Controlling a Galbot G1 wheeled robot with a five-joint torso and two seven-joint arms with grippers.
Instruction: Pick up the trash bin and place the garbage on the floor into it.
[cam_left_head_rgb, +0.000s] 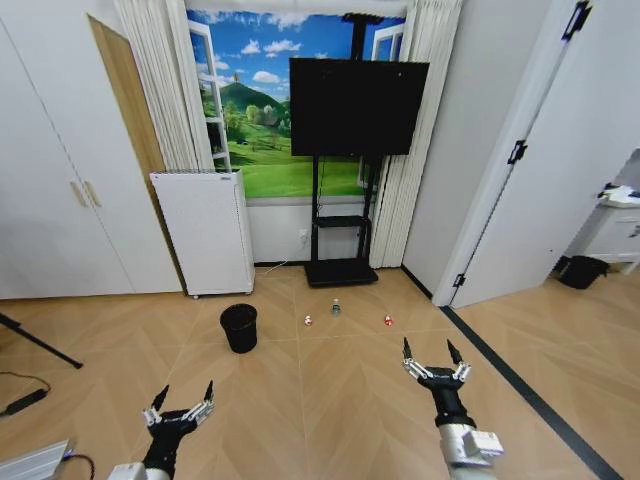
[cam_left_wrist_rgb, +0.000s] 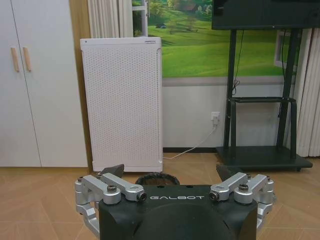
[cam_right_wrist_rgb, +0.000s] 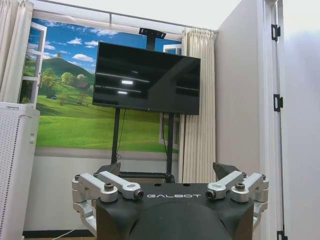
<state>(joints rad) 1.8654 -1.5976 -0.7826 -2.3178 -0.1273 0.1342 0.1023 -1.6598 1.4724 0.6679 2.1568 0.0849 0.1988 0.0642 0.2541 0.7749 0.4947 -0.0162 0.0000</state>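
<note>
Ahead of the left gripper's (cam_left_head_rgb: 182, 397) fingers (cam_left_head_rgb: 160, 398) stands the trash bin (cam_left_head_rgb: 239, 327).

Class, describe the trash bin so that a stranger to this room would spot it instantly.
Find the tall white perforated appliance left of the TV stand. On the floor just before it stands the trash bin: small, black, round, unlike the tiny litter pieces to its right.

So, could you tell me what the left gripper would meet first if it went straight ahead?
Probably the trash bin: its rim sits just ahead between the open fingers of the left gripper, with the white perforated appliance behind it.
</note>
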